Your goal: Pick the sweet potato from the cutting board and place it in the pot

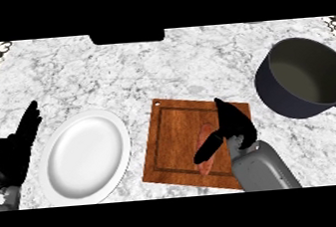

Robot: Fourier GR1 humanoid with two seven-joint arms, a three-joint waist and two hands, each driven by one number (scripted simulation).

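Note:
A reddish-brown sweet potato (208,158) lies on the wooden cutting board (174,135), mostly covered by my right hand (231,123). That hand hovers over the board's right half with straight fingers pointing away and its thumb slanting down across the potato; nothing is curled round it. A dark grey pot (307,77) with nothing inside stands at the upper right, apart from the board. My left hand (12,157) rests open at the left edge, fingers up.
A white oval plate (84,156) lies between my left hand and the board. A black object (126,37) sits at the counter's far edge. Patterned tiles show in both upper corners.

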